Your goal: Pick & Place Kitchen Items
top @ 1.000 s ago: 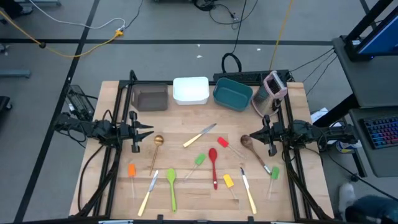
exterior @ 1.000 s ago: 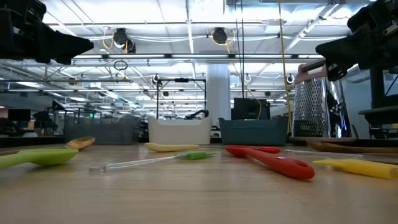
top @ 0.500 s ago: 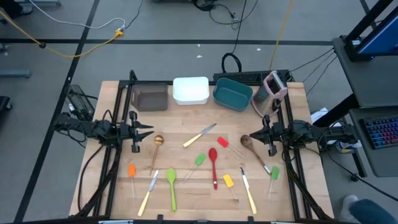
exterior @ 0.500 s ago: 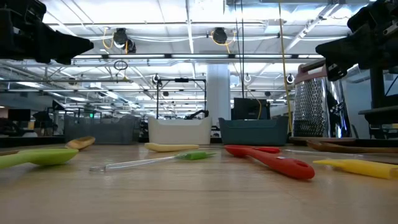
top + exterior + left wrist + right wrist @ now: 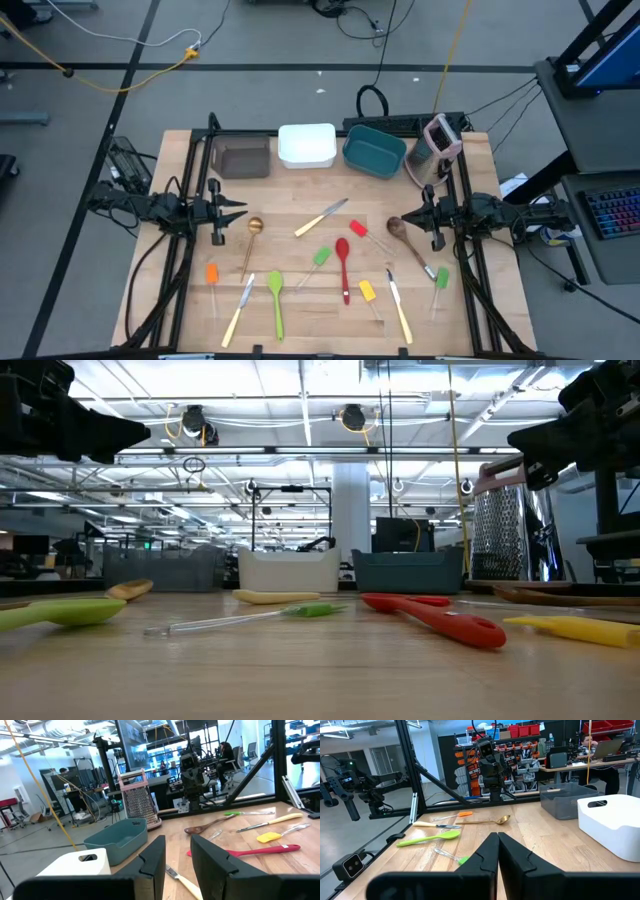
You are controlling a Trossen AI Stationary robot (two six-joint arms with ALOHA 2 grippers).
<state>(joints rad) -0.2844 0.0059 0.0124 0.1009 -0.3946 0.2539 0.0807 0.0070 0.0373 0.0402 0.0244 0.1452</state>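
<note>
**Nothing has moved: both arms wait, every utensil still on the table**

Wooden table (image 5: 300, 320) first, from its near edge: you have the two cream-handled knives (image 5: 238, 308), the green spoon (image 5: 276, 300), the yellow spatula (image 5: 368, 292) and the orange spatula (image 5: 212, 275) lying flat there, apart from one another. Toward the middle lie the red spoon (image 5: 343, 262), a green spatula (image 5: 320, 258), the gold spoon (image 5: 252, 236), a third knife (image 5: 322, 217) and the wooden spoon (image 5: 404, 236).

Compared with a second ago, nothing has shifted; no utensil, neither arm. Your left gripper (image 5: 236, 210) hovers off the table at the left edge, its fingers (image 5: 150, 862) parted by a narrow gap and holding nothing. Your right gripper (image 5: 408, 213) hangs at the right edge, fingers (image 5: 487, 855) pressed together, empty.

Along the far edge sit the brown tub (image 5: 244, 158), white tub (image 5: 307, 145) and teal tub (image 5: 374, 150), none visibly holding an item, with the pink-and-grey grater (image 5: 437, 145) at the far right corner.

You can judge the task unstarted: the first pick is yet to come.
</note>
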